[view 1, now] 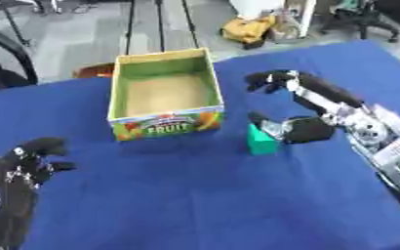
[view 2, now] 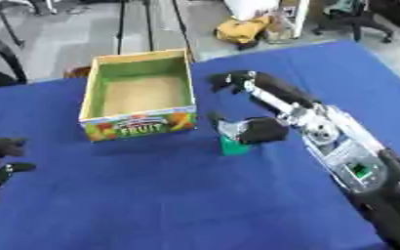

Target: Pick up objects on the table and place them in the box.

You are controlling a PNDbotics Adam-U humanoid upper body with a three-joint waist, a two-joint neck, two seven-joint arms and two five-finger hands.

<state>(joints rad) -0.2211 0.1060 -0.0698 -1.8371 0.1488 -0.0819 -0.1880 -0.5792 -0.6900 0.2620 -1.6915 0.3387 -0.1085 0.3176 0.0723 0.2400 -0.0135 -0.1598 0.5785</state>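
The box (view 1: 163, 93) sits toward the far side of the blue table (view 1: 195, 195), open top up and empty as far as I can see, its printed fruit panel facing near. Just right of its near right corner stands a small green block (view 1: 260, 141), upright on the cloth, long axis roughly vertical; which way its faces point I can't make out.

The right hand (view 1: 302, 128) reaches in from the right and is spread wide well above the block: thumb side low, clear of the block, other fingers (view 1: 268, 79) arched far above and beyond it. It has hold of nothing yet, I'd say; it looks set to reach down for the block.

The left hand (view 1: 29, 163) idles at the near left, fingers relaxed, empty, likely kept clear of the work.
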